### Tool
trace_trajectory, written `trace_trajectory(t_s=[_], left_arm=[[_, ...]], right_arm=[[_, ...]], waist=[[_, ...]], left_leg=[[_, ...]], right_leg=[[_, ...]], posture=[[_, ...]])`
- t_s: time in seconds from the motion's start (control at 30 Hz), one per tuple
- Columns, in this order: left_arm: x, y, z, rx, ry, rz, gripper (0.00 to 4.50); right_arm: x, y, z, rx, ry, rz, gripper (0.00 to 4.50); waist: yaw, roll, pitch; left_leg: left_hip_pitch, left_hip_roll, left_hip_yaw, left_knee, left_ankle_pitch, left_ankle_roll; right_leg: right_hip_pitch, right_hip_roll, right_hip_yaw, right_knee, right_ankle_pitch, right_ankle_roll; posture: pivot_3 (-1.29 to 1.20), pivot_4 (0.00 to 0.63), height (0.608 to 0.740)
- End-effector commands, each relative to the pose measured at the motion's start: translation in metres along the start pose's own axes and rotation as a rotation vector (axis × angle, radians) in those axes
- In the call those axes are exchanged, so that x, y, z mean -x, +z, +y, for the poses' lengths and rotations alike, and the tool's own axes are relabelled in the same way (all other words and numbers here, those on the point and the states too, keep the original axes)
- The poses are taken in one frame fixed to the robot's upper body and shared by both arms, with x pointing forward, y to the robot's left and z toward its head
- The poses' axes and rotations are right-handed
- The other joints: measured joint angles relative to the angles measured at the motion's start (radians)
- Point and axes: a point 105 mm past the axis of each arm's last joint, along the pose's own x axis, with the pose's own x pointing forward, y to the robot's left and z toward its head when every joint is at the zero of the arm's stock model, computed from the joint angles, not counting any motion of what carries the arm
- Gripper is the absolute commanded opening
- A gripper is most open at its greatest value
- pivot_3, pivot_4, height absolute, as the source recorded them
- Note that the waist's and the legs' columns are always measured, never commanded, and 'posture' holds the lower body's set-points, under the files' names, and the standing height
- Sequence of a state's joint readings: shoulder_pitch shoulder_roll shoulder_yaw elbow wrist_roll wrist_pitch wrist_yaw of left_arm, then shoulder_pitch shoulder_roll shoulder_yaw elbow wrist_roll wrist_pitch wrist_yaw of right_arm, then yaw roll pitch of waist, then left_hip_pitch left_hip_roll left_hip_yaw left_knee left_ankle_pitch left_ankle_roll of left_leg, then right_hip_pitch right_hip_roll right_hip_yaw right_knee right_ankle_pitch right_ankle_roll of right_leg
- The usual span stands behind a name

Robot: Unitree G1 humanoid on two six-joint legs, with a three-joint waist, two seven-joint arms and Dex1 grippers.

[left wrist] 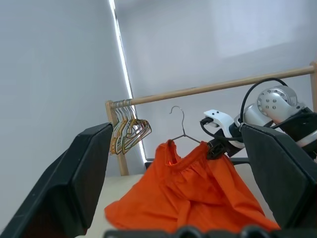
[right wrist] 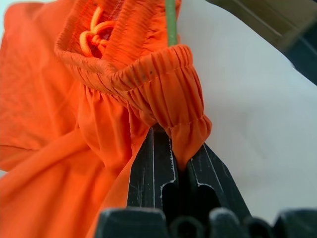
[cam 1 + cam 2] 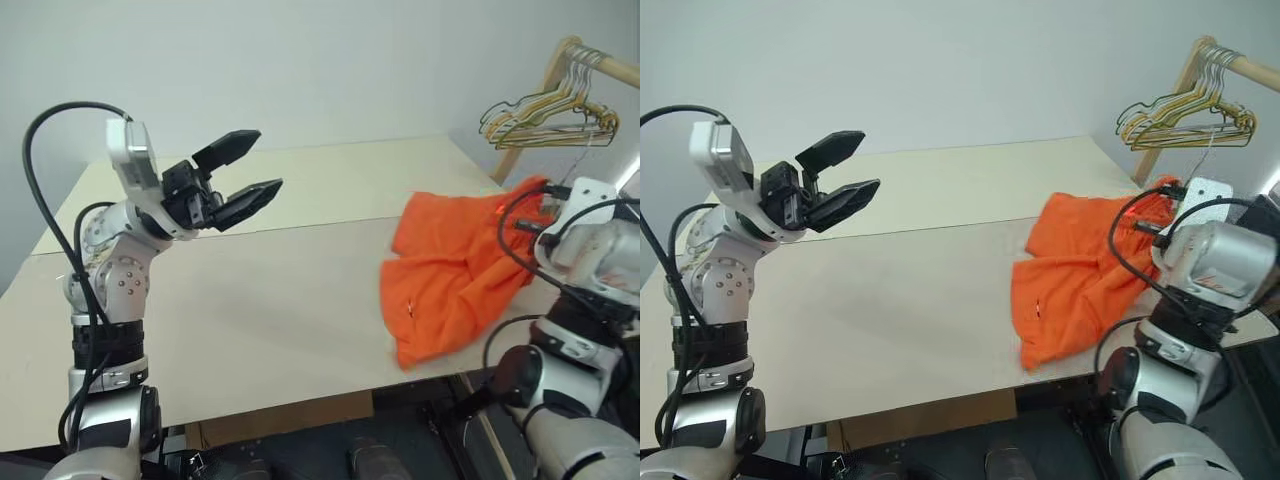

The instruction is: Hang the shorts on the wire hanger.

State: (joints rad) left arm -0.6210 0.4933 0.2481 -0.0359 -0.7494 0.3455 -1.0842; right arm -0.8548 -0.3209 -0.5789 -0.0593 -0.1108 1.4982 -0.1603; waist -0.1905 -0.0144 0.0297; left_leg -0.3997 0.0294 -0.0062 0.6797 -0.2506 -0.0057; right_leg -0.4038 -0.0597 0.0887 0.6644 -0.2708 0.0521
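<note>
Right wrist view: my right gripper [image 2: 179,163] pinches the shorts [image 2: 74,124] waistband beside the wire hanger [image 2: 171,22]; my left gripper [image 3: 245,175] gapes wide, empty

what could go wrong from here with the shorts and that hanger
The right gripper pinches only a small fold of the shorts' waistband, so the fabric might slip free. Most of the shorts drape on the table near its edge; lifting could drag them or let them slide off. The wire hanger is thin and pokes up out of the fabric, so it may shift.
</note>
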Motion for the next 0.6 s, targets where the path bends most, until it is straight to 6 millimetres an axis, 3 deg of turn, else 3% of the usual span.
trace_trajectory(t_s=[0.03, 0.27, 0.6], left_arm=[[-0.004, 0.010, -0.005, -0.040, 0.006, -0.039, 4.45], [-0.005, -0.007, -0.011, -0.037, 0.042, 0.024, 4.45], [-0.007, -0.026, -0.019, -0.046, 0.046, 0.105, 4.45]], right_arm=[[0.014, 0.033, -0.018, -0.100, -0.153, -0.188, 0.00], [0.014, 0.073, -0.058, -0.276, -0.332, -0.332, 0.00], [-0.001, 0.110, -0.096, -0.368, -0.351, -0.366, 0.00]], waist=[[-0.003, 0.001, 0.000], [-0.015, 0.004, -0.003], [-0.026, 0.007, -0.003]], left_leg=[[0.000, 0.000, 0.000, 0.000, 0.000, 0.000], [0.000, -0.001, -0.001, -0.001, 0.000, 0.000], [0.010, -0.001, 0.008, -0.009, 0.000, 0.000]], right_leg=[[0.000, 0.000, 0.000, 0.000, 0.000, 0.000], [0.001, 0.000, 0.000, -0.001, 0.000, 0.000], [0.008, 0.001, 0.005, -0.012, 0.000, 0.001]], posture=[[-0.17, 0.000, 0.740], [-0.16, 0.000, 0.740], [-0.15, 0.000, 0.740]])
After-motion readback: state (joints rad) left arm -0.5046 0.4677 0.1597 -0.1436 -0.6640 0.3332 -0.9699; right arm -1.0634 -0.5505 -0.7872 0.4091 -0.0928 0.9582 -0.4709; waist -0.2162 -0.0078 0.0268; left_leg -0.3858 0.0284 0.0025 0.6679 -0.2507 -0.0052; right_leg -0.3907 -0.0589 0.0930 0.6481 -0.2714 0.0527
